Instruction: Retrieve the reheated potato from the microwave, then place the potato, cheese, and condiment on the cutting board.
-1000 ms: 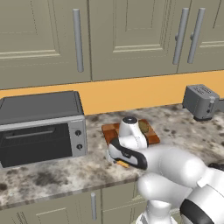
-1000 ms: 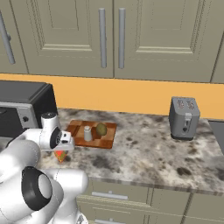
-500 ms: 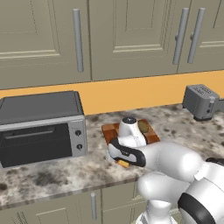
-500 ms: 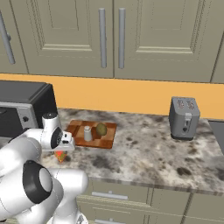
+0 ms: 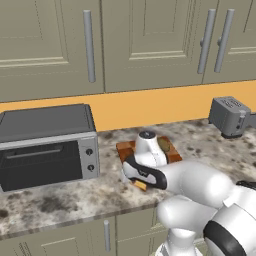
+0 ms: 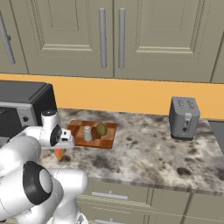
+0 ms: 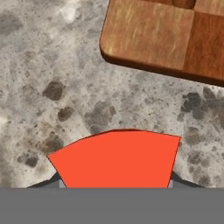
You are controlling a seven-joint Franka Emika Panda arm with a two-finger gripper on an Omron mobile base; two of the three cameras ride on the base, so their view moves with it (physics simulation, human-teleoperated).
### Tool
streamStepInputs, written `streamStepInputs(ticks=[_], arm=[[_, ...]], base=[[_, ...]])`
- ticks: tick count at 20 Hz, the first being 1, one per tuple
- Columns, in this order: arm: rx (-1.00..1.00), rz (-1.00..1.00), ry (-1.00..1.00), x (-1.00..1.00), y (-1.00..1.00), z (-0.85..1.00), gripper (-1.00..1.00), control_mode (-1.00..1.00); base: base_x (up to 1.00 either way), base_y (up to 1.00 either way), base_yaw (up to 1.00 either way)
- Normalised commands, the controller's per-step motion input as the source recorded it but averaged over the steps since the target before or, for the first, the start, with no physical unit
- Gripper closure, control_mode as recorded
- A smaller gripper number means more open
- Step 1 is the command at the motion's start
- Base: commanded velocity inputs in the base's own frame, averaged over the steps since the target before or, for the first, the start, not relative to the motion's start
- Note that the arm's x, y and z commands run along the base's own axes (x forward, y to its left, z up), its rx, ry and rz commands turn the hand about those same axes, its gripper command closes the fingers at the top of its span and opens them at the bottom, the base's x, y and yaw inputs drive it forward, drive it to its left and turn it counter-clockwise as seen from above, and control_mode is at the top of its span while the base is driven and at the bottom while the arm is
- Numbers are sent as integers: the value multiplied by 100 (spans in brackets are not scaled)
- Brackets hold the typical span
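The cheese [image 7: 118, 159], a wedge with a red top, lies on the speckled counter just off the near corner of the checkered cutting board [image 7: 148, 35]. My gripper [image 7: 116, 181] reaches down over it, with a fingertip pressed to each side of the wedge. From the base, the cheese [image 5: 140, 185] [image 6: 59, 154] peeks out under the gripper [image 5: 135, 177] [image 6: 61, 148]. On the cutting board [image 6: 107, 138] [image 5: 125, 147] sit the olive-brown potato [image 6: 101, 129] and a small grey condiment shaker [image 6: 88, 133]. The microwave is out of view.
A grey toaster oven [image 5: 47, 145] [image 6: 22, 107] stands on the counter left of the board. A toaster [image 5: 229, 116] [image 6: 183, 118] sits far right by the orange backsplash. Closed cabinets hang above. The counter's front edge runs just below the cheese.
The jaws have closed in from wide open onto the cheese wedge. The arm has hardly moved, and the board, potato and shaker stay put.
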Motion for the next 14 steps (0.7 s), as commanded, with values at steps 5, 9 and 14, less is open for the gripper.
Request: streamStepInputs(ticks=[5,9,14], arm=[[0,0,0,27,2,37,100,-100],[0,0,0,46,0,21,100,-100],[0,-3,0,56,1,10,100,-100]], base=[[0,0,0],[0,0,0],[0,0,0]])
